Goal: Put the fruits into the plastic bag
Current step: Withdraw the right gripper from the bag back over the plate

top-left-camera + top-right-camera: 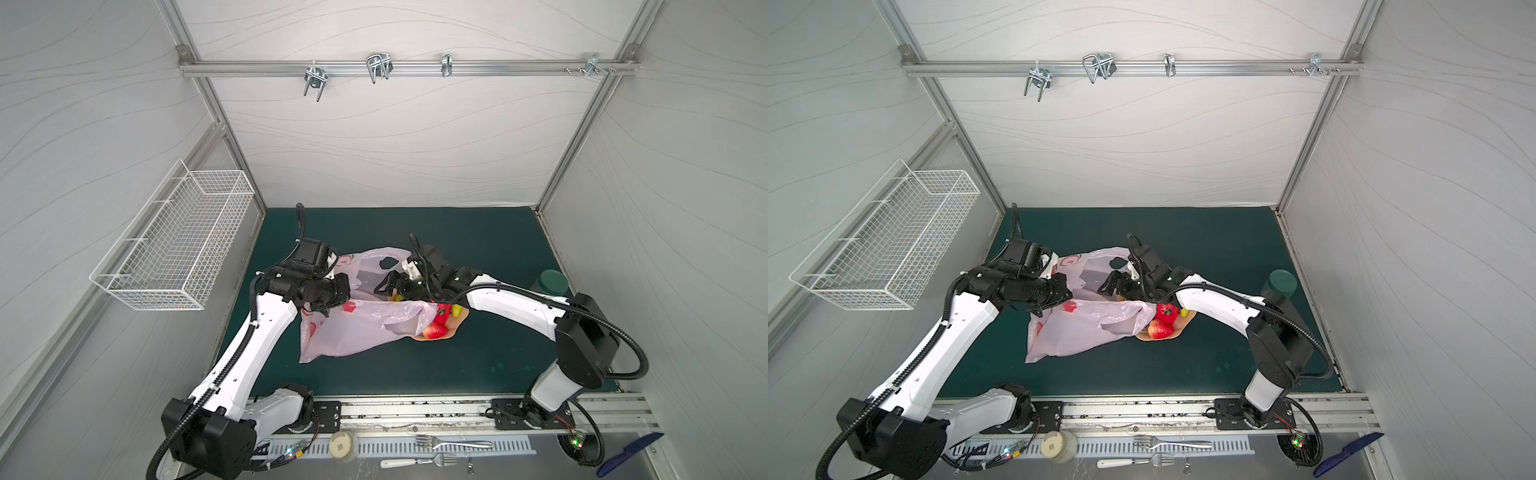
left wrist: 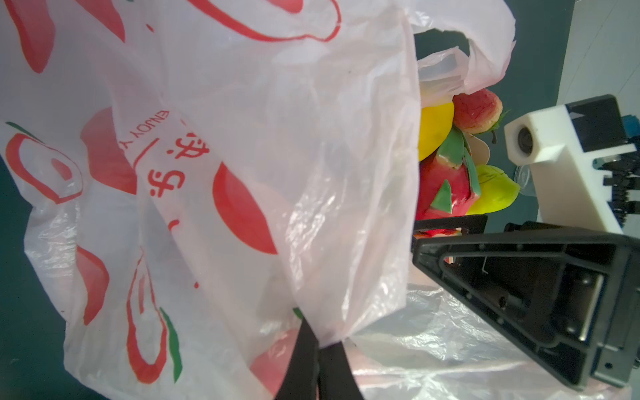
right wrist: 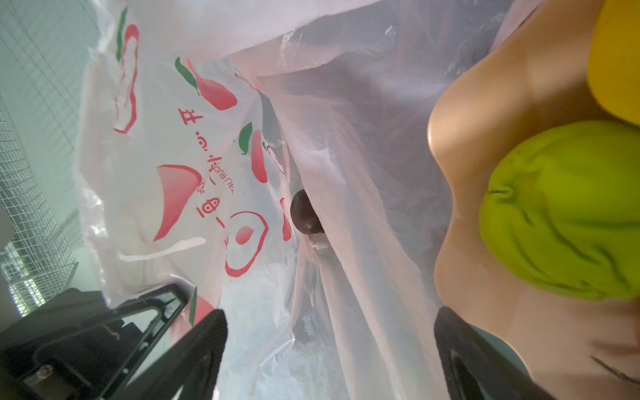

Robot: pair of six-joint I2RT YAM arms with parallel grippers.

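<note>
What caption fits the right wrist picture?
Right gripper open at the plastic bag, dark purple fruit inside; green fruit and lemon in the peach bowl.

A dark green mat [image 1: 415,232] is seen covering the tabletop in both top views. A pale pink plastic bag [image 1: 353,332] is laid crumpled near the middle of it. A peach bowl [image 1: 455,329] is set against the bag's right side, partly covered by bag film, and a jar [image 1: 552,281] with a dark green lid is stood near the right edge, apart from the bowl.
</note>
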